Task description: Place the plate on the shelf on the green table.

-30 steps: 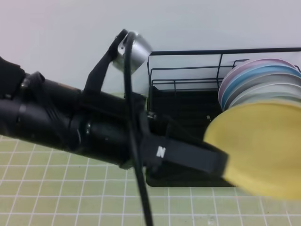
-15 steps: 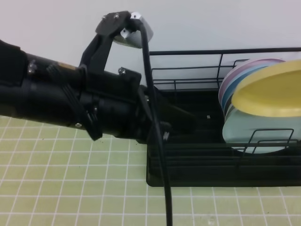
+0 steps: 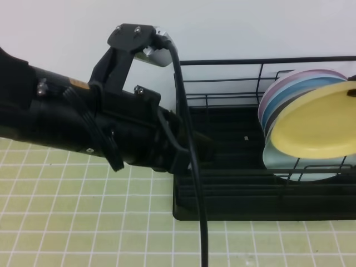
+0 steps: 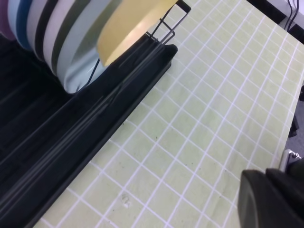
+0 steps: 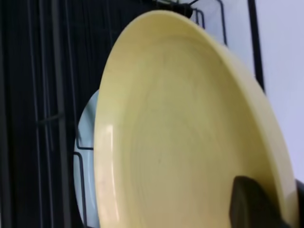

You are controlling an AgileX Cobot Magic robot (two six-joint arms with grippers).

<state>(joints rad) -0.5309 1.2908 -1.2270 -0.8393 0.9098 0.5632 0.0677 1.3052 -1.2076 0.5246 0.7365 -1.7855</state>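
At three o'clock in the high view: pale-yellow plate [image 3: 314, 128] tilting over the shelf [image 3: 233, 208], leaning toward the mint-green plate [image 3: 278, 161] at the front of the stack, likely for slotting in. Right pincer [image 5: 256, 204] clamped on the plate's rim, steadying it. Left pincer [image 4: 270, 197] closed, holding nothing, hovering over the green worktop [image 4: 199, 123].

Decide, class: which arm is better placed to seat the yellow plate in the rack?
Right: its end effector already grips the yellow plate at the rack. The left end effector is shut over bare tiles.
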